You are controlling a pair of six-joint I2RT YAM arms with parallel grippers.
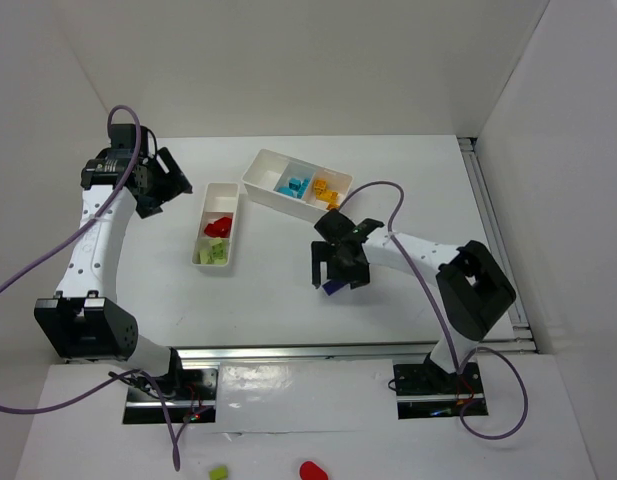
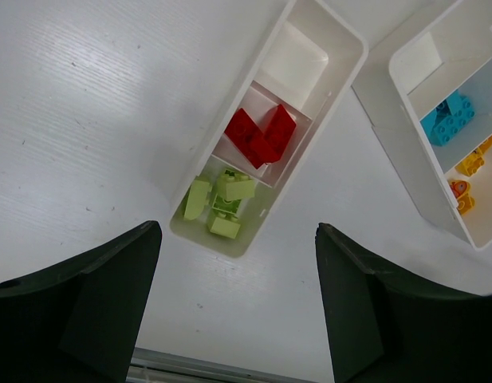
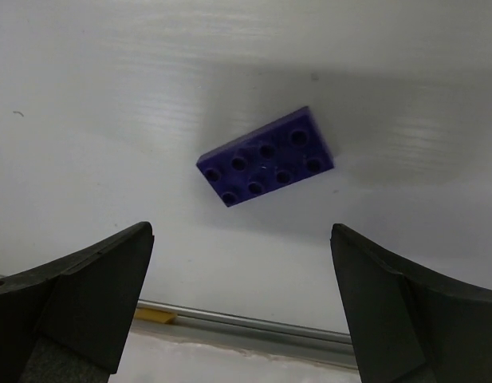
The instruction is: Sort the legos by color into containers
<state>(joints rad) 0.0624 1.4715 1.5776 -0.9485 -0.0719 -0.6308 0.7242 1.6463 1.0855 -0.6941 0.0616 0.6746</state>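
Note:
A purple lego (image 3: 267, 157) lies flat on the table, its studs up; in the top view it (image 1: 332, 287) peeks out under my right gripper (image 1: 340, 272). That gripper (image 3: 242, 263) is open and empty, hovering over the brick. The narrow tray (image 1: 219, 224) holds red legos (image 2: 261, 136) in its middle compartment and lime green ones (image 2: 220, 201) in its near compartment. The wide tray (image 1: 293, 182) holds cyan legos (image 2: 447, 120) and orange-yellow ones (image 2: 467, 179). My left gripper (image 2: 238, 271) is open and empty, high at the far left (image 1: 158, 183).
A metal rail (image 1: 318, 350) runs along the table's near edge. A lime green piece (image 1: 219, 472) and a smooth red blob (image 1: 311, 470) lie off the table at the bottom. A rail (image 1: 488, 215) lines the right edge.

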